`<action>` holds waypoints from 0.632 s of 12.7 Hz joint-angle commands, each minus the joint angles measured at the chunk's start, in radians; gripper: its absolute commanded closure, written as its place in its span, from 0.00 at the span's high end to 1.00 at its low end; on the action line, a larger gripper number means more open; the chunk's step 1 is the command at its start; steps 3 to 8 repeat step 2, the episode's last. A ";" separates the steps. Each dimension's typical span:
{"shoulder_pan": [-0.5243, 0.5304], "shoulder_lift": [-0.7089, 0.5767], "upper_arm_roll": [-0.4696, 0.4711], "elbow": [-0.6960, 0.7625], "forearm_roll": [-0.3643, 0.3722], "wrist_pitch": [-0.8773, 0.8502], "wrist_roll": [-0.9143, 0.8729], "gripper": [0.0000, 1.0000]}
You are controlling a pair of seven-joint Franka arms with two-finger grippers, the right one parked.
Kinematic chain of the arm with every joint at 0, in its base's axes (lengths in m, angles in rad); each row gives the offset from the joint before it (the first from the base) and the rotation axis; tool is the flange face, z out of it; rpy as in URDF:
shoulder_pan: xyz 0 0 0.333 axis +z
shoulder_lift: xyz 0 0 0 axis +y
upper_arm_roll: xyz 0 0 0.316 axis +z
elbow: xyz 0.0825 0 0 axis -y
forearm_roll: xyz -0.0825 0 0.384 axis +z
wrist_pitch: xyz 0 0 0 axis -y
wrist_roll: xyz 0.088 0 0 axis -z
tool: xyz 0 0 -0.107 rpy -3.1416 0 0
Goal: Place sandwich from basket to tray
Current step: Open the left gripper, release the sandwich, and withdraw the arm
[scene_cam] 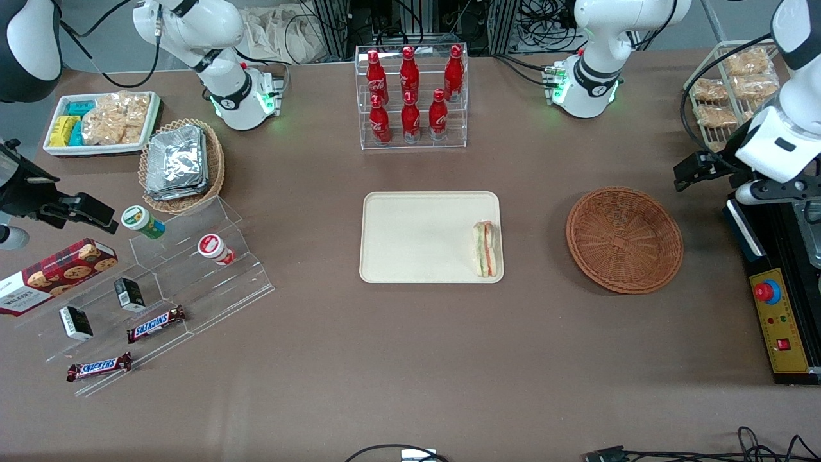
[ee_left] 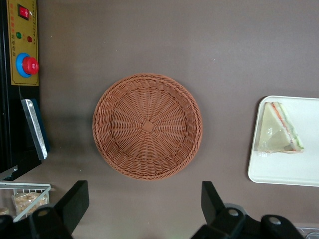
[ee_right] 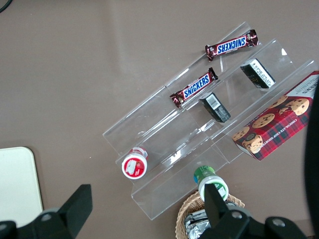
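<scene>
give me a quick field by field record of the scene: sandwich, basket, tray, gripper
sandwich: lying on the tray, along the short edge nearest the basket
basket: empty, on the table beside the tray, toward the working arm's end
tray: flat on the table, nearer the front camera than the bottle rack; holds only the sandwich
gripper: open, holding nothing, raised above the table near the basket
task state: sandwich is out of the basket and on the tray

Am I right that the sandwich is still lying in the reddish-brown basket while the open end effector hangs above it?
Not quite: the sandwich lies on the tray, as the front view shows. The basket holds nothing, and the open end effector hangs above it.
</scene>
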 commanded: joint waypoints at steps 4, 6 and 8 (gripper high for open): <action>-0.016 0.013 0.011 0.039 -0.013 -0.034 0.010 1.00; -0.016 0.013 0.011 0.039 -0.013 -0.034 0.010 1.00; -0.016 0.013 0.011 0.039 -0.013 -0.034 0.010 1.00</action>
